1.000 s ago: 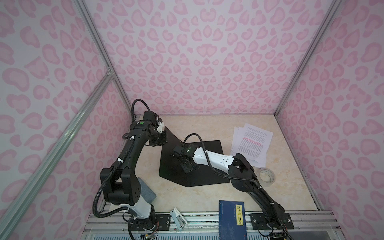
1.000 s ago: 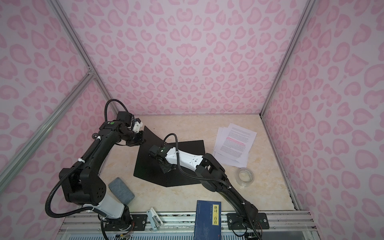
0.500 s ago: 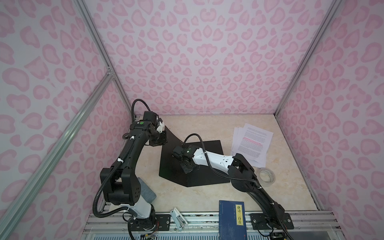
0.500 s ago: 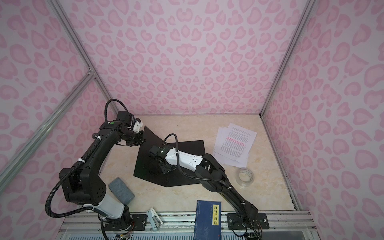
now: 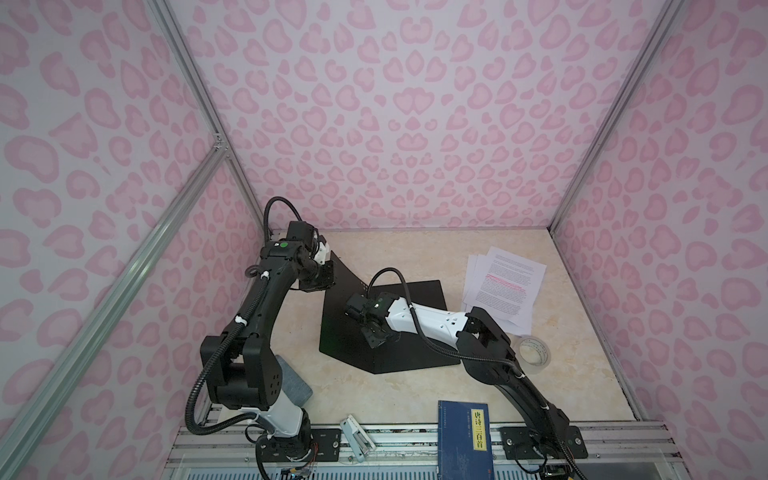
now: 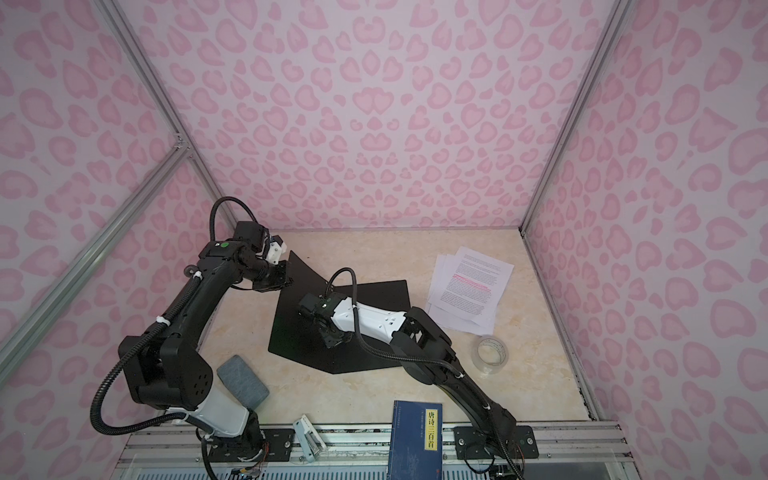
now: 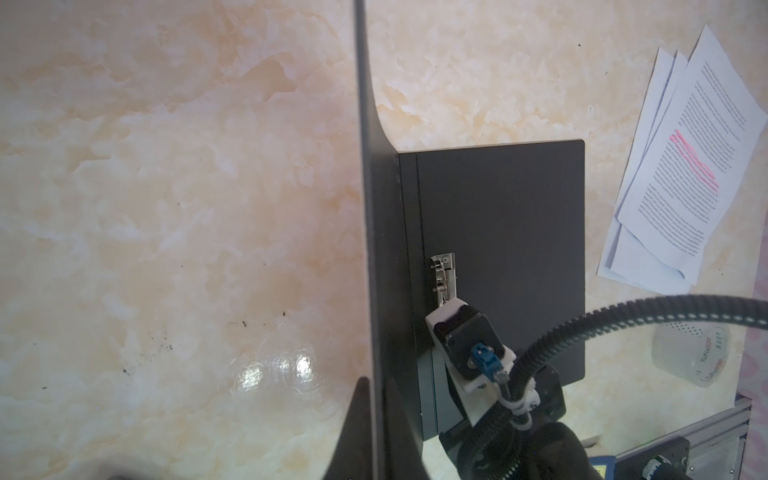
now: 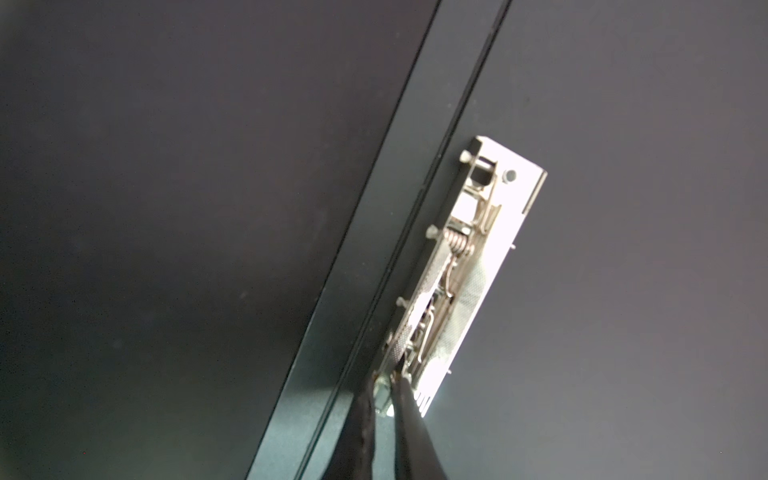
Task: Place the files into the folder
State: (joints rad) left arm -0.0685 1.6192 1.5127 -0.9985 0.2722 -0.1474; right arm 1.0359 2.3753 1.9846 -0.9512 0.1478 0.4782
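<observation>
Hiding under its own wrist in both top views, the right end effector [image 8: 384,384] is showing its tips only in the right wrist view, nearly closed and pinching one end of the metal clip [image 8: 478,257]. Its arm is reaching in from the lower right. The left end effector [image 5: 325,274] is clamping shut on the folder [image 5: 419,295] cover, holding it raised off the surface [image 5: 395,253]. The files [image 5: 505,282] are lying fanned right of the folder, outside it.
</observation>
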